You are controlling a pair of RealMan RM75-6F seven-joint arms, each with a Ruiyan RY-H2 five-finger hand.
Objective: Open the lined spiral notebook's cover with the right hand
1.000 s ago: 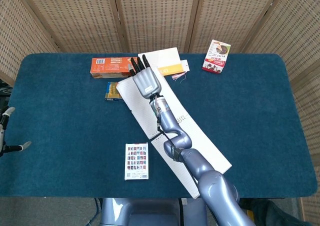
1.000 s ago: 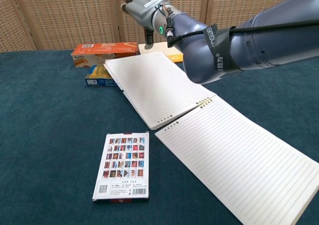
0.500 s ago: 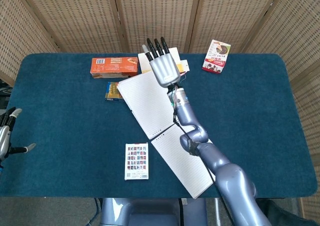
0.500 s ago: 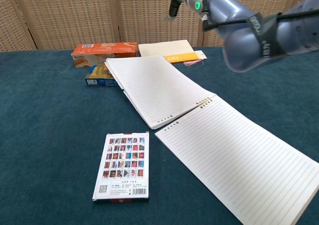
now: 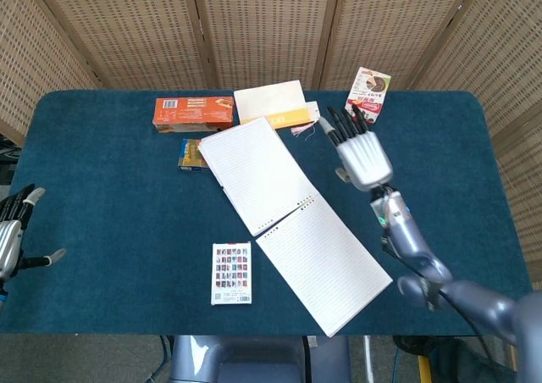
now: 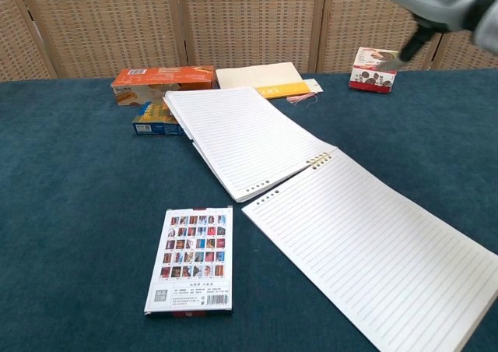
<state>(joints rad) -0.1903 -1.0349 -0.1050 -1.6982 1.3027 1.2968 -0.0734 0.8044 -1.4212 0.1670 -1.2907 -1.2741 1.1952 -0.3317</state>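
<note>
The white lined spiral notebook [image 5: 292,222] is lying spread flat at mid-table with its cover opened fully out, so the grey right hand [image 5: 360,150] is hovering clear beside it, fingers spread, grasping nothing, apparently finished
</note>
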